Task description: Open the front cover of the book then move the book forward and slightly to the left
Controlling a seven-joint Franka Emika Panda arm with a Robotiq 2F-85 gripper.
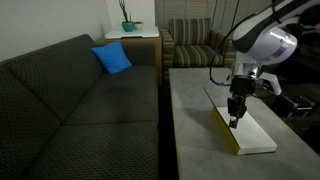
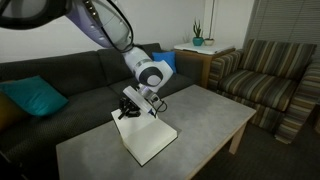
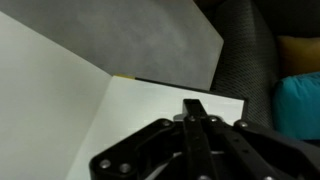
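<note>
I am counting one book (image 2: 148, 135), one grey table (image 2: 205, 110) and one gripper (image 2: 133, 108) of my own. I am also seeing one dark sofa (image 1: 70, 100) with three cushions, a teal cushion (image 2: 35, 97), a blue cushion (image 1: 112, 58) and a mustard cushion. Farther off, I am counting one striped armchair (image 2: 265, 80) and two potted plants (image 2: 198, 33) on one side table (image 2: 190, 50).
</note>
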